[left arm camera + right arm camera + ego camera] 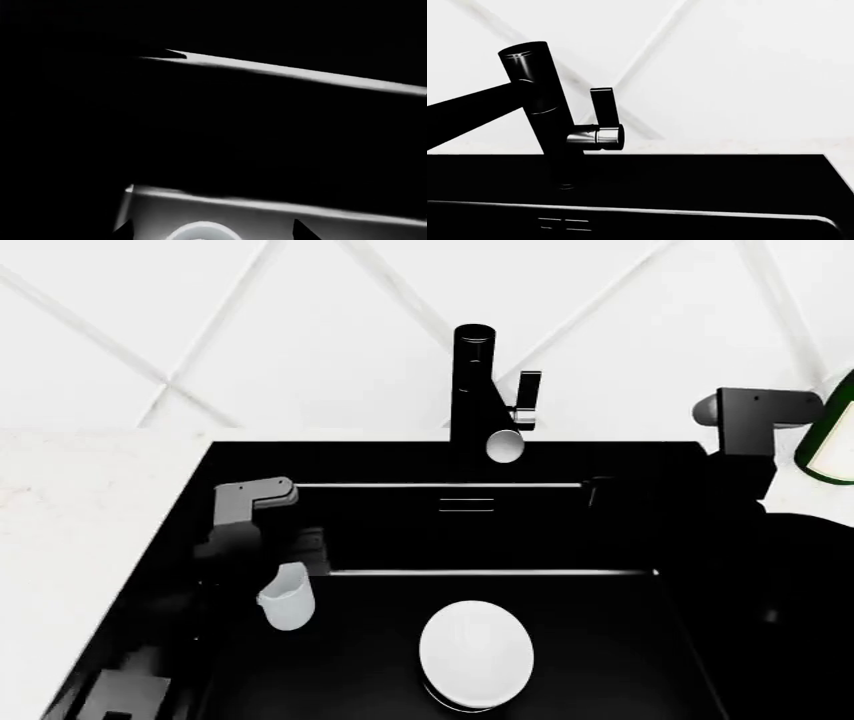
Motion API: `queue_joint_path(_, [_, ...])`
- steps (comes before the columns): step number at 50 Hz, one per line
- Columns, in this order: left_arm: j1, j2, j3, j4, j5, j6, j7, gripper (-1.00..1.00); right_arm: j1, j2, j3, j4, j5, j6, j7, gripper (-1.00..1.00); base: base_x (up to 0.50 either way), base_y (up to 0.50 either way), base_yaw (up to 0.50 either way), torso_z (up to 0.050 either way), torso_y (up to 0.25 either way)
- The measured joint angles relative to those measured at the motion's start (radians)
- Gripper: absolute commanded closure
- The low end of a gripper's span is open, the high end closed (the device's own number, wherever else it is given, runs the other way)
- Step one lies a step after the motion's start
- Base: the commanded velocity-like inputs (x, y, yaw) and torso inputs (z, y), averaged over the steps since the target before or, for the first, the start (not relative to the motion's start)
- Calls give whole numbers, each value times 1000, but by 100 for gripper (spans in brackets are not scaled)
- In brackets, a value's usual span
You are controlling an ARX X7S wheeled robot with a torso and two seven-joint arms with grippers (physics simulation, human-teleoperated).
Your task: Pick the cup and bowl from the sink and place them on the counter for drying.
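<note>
The cup [287,602], small, white and cylindrical, sits tilted at the left side of the sink [587,640], open mouth up. The bowl [477,652], white, smooth and dome-shaped, lies upside down near the middle of the matte black basin, right of the cup and apart from it. The white desk [80,510] borders the sink's left edge.

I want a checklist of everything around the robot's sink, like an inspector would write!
Surface: white counter around a black sink.
Job's things: cup at the sink's left side by the left arm; bowl upside down on the sink floor.
Clutter: green bottle at the right edge.
Grippers: left gripper at the cup, grip unclear; right gripper empty, at the sink's right side.
Cables: nothing seen.
Surroundings: black faucet, white tiled wall.
</note>
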Motion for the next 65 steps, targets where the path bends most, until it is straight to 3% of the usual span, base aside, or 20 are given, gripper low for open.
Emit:
queue_joint_path(13, [-98, 66, 14, -337, 76, 183, 82, -100, -12, -2, -9, 7, -4, -14, -7, -100, 0, 0, 0, 0, 0])
queue_joint_path(36, [-86, 96, -43, -433, 194, 228, 109, -100, -65, 0, 0, 14, -9, -58, -22, -100, 0, 0, 0, 0, 0])
queue_joint_path(37, [-86, 97, -48, -433, 201, 228, 109, 100, -67, 0, 0, 14, -9, -60, -22, -100, 0, 0, 0, 0, 0])
queue_joint_path(53, [-83, 104, -128, -413, 278, 203, 114, 100, -81, 0, 4, 16, -7, -75, -25, -100, 0, 0, 0, 0, 0])
queue_joint_path(65, [39, 60, -168, -11, 224, -45, 73, 100, -82, 3, 7, 12, -2, -78, -22, -100, 0, 0, 1, 0, 0])
